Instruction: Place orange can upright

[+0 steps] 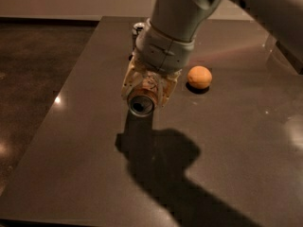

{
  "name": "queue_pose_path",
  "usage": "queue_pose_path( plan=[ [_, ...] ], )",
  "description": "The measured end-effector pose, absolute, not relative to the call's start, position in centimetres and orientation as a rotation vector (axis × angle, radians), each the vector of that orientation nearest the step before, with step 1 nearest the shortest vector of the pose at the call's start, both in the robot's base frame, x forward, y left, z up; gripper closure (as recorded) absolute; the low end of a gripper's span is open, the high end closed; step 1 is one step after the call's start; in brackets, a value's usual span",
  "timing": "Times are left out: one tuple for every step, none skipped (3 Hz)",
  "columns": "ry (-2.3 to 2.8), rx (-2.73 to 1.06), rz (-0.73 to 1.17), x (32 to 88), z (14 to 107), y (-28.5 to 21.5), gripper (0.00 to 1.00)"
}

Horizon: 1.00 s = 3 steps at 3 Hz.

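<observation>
The orange can (142, 100) is held in my gripper (147, 91) above the grey table (71, 141). The can is tilted, with its silver top facing toward the camera and downward. It appears lifted off the surface, with its shadow on the table just below. The gripper's pale fingers (128, 82) wrap both sides of the can body. The arm reaches in from the top right.
A round orange fruit (199, 77) lies on the table to the right of the gripper. Another can (138, 30) stands behind the arm near the table's far edge. The table's left edge drops to a dark floor (33, 79).
</observation>
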<state>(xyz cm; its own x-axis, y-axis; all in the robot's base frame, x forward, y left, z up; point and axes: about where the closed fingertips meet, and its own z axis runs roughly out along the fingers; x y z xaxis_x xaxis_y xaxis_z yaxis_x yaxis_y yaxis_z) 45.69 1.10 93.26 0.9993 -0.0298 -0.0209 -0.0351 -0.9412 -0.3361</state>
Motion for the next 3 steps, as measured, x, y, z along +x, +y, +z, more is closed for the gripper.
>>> queue_pose_path(
  plan=[
    [0.163, -2.638, 0.081, 45.4, 93.9, 1.5, 1.00],
    [0.353, -2.481, 0.134, 45.0, 95.1, 1.2, 1.00],
    [0.495, -2.378, 0.160, 44.7, 95.8, 0.6, 1.00]
  ],
)
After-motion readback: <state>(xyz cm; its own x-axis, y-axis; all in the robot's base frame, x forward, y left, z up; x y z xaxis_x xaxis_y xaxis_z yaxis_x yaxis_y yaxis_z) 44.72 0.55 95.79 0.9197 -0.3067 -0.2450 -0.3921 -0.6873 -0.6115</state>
